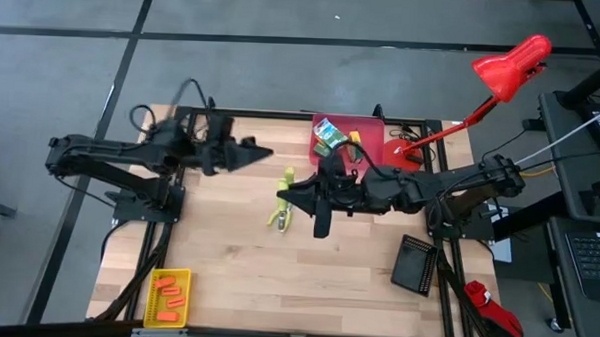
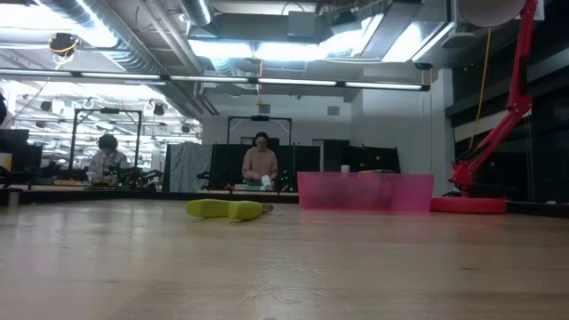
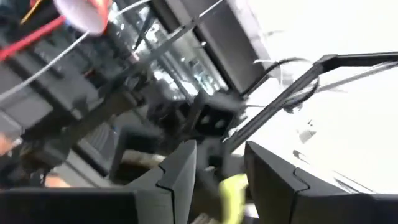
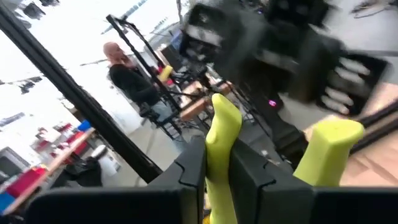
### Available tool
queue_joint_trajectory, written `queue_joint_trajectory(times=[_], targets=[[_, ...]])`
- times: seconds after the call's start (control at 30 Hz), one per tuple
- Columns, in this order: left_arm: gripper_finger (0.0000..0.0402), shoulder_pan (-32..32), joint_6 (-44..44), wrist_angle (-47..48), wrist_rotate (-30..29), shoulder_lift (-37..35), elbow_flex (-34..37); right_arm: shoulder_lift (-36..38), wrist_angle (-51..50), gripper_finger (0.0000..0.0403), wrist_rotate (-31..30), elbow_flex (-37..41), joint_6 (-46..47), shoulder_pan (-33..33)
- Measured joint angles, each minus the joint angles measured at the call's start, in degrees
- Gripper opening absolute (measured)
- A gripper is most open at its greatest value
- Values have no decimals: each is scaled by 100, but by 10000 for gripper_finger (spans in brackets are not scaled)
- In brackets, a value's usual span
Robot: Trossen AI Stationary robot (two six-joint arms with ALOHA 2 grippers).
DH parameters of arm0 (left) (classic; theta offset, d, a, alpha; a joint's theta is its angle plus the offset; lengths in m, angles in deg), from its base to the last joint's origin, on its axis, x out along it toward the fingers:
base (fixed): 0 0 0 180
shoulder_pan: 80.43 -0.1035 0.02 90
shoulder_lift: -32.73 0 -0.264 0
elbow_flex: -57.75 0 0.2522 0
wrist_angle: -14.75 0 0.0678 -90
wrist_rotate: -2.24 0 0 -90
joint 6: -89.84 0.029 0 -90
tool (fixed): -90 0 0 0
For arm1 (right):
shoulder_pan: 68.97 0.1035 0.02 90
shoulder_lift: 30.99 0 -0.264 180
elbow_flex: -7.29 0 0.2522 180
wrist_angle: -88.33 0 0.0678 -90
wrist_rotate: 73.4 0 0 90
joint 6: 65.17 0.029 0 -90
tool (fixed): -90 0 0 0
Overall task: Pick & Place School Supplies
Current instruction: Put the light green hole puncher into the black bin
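My right gripper (image 1: 282, 193) (image 4: 217, 152) hangs over the middle of the table, pointing level toward the table's left, shut on a pair of pliers with yellow-green handles (image 4: 224, 134). A second pair of pliers (image 2: 227, 209) (image 1: 277, 218) lies flat on the wood below it. My left gripper (image 1: 266, 152) (image 3: 221, 171) stands open a little to the far left of the right one, with nothing between its fingers. Green-and-yellow crayon boxes (image 1: 328, 136) lie in the red bin (image 1: 366, 131) at the far edge. Orange sticks (image 1: 172, 302) lie in the yellow bin (image 1: 156, 284). My right gripper pinches one handle of the pliers (image 4: 219, 168) between its two fingers. The fingers reach level from the table's right, and the handle's end stands out past the fingertips. The other handle (image 4: 328, 149) sticks out free beside the fingers. The pliers are lifted clear of the table.
A black bin (image 1: 414, 265) sits at the near right and the yellow bin at the near left corner. A red lamp arm (image 1: 504, 71) rises beyond the far right corner. Bare wood lies between the bins. People sit at desks in the room behind.
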Motion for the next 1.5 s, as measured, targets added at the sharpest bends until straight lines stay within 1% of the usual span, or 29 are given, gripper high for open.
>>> queue_joint_trajectory(times=[0.1, 0.17, 0.27, 0.4, 0.47, 0.53, 0.67, 0.8, 0.87, 1.0, 1.1, 1.13, 1.2, 1.23, 1.33, 1.5], targets=[[132, -185, 207, 96, 73, -333, 0, 3, -493, 49, -91, 0, 80, 79], [131, -315, 369, 458, 87, -616, -6, 7, -1162, 49, -213, -2, 231, 167], [129, -477, 684, 1419, 78, -1043, -7, 7, -2526, 49, -361, 0, 641, 298], [130, -569, 895, 2543, -150, -1453, -7, -1, -4624, 49, -293, 0, 1444, 482], [129, -557, 936, 2809, -251, -1534, -7, -45, -5329, 49, -226, 29, 1806, 644], [128, -538, 950, 2946, -255, -1542, -7, -57, -5827, 49, -54, 180, 2161, 846], [128, -415, 958, 3119, -310, -1479, -6, -11, -5965, 49, 348, 755, 3215, 1346], [128, -163, 1052, 3258, -538, -1307, -2, -8, -5947, 49, 463, 1294, 4953, 1962], [128, -43, 1058, 3265, -690, -1223, -2, -4, -5943, 49, 253, 1407, 5826, 2249], [128, 100, 1059, 3243, -895, -949, -4, 6, -6078, 49, -435, 1575, 7583, 2653], [128, 131, 1059, 3099, -912, -718, -4, 7, -6367, 49, -670, 1723, 8789, 2941], [128, 131, 1057, 3047, -891, -646, -4, 7, -6432, 49, -636, 1761, 8963, 3003], [127, 129, 1053, 2901, -799, -491, -4, 7, -6552, 49, -282, 1788, 9021, 3028], [127, 129, 1052, 2856, -743, -425, -4, 7, -6680, 49, -222, 1788, 9034, 3023], [127, 129, 1007, 2639, -603, -268, -4, 19, -7075, 49, -117, 1788, 9046, 3018], [127, 129, 908, 2621, -515, -179, -4, 293, -7961, 49, 24, 1790, 9069, 3081]])
